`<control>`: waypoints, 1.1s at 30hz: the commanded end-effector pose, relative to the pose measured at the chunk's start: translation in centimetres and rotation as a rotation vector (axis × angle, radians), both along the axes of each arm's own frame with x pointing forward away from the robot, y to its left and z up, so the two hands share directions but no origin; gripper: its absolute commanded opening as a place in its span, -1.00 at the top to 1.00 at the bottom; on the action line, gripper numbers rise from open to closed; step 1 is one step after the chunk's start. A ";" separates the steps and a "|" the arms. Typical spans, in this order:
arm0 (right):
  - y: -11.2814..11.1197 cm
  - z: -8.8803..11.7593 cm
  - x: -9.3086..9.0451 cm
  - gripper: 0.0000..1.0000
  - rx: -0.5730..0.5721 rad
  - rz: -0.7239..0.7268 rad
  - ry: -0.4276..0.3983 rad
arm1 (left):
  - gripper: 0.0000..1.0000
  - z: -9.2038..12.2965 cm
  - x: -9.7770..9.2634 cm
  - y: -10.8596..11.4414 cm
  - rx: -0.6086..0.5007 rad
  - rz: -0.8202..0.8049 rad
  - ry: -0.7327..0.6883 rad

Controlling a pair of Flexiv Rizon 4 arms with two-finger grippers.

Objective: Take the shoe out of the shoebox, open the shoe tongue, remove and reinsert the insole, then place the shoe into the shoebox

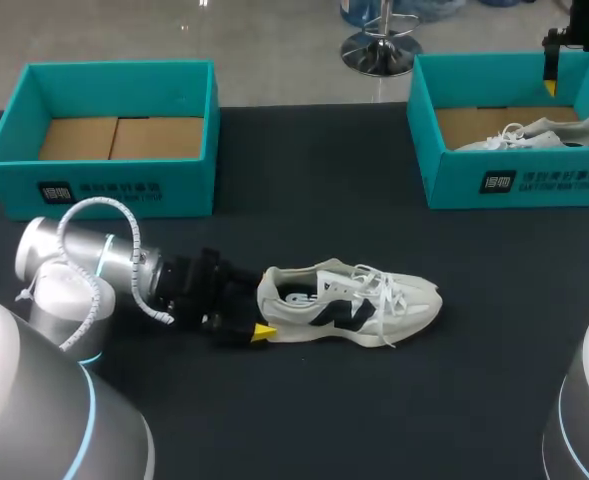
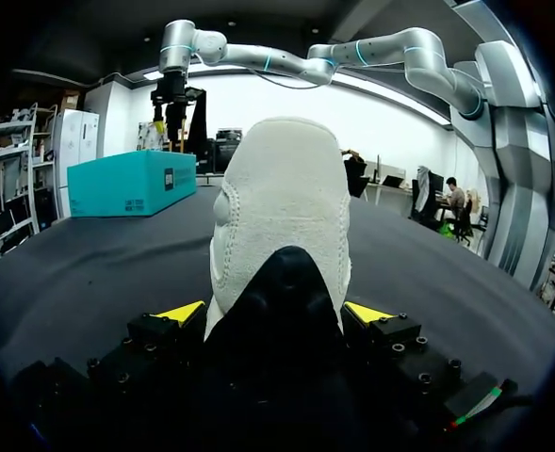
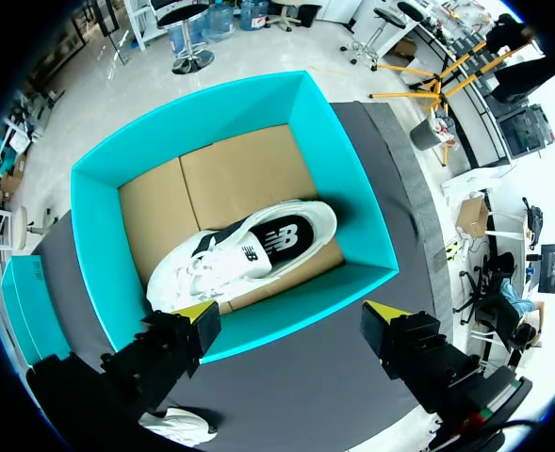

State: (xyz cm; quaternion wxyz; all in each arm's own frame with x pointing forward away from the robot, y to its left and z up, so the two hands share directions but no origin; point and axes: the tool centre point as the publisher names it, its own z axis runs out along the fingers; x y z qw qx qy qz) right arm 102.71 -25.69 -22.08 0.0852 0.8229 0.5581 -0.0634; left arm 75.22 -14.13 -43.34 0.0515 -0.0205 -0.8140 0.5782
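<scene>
Two teal shoeboxes [image 1: 114, 190] [image 1: 534, 185], two white shoes [image 1: 349, 305] [image 1: 534, 133], two yellow-tipped tools [image 2: 275, 315] [image 3: 289, 318].

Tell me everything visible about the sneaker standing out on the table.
The sneaker is off-white with a textile-looking upper, a dark side logo, white laces and a pale sole. It stands on its sole on the black table, toe pointing toward the right arm's side. Its heel sits between the yellow-tipped fingers of the left gripper, which appear to press it from both sides. Nothing else touches it.
</scene>
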 end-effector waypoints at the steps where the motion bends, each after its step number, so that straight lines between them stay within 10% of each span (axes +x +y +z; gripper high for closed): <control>1: 0.0 0.0 -0.1 -1.00 0.000 0.000 -0.004 | 1.00 -0.3 0.0 -0.2 0.006 -0.008 0.007; 20: 0.0 0.0 -0.1 -1.00 0.000 0.000 -0.004 | 1.00 -0.3 0.0 -0.2 0.006 -0.008 0.007; 33: 10.2 0.5 -7.9 -1.00 0.057 -0.028 -0.065 | 1.00 -0.3 0.0 -0.2 0.006 -0.008 0.007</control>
